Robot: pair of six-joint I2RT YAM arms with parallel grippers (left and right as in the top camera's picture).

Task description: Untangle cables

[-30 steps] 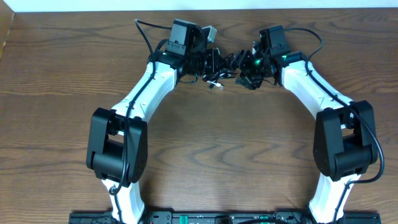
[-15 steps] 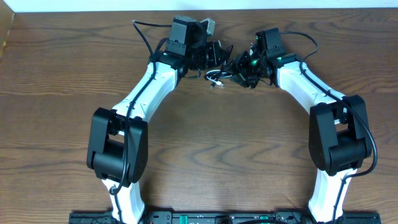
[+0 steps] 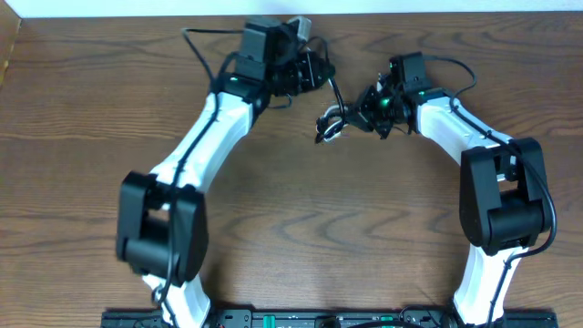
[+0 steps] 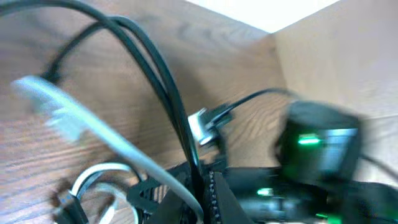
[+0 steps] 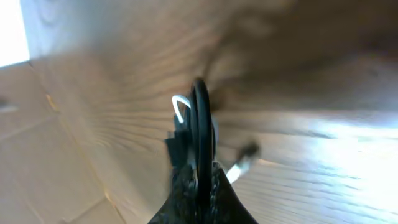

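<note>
We see both clamped on the thin black cord point(image 5: 200, 130) — left end effector point(image 3: 314, 71) and right end effector point(image 5: 198, 193). The thin white cord point(image 4: 102, 168) loops alongside.

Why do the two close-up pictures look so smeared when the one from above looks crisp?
Overhead: evenly lit and mostly sharp; only the left arm looks slightly smeared. Left wrist: streaky motion blur softens the black cable and the white cable. Right wrist: the blurriest, with bright glare on the table beside the black cable.
</note>
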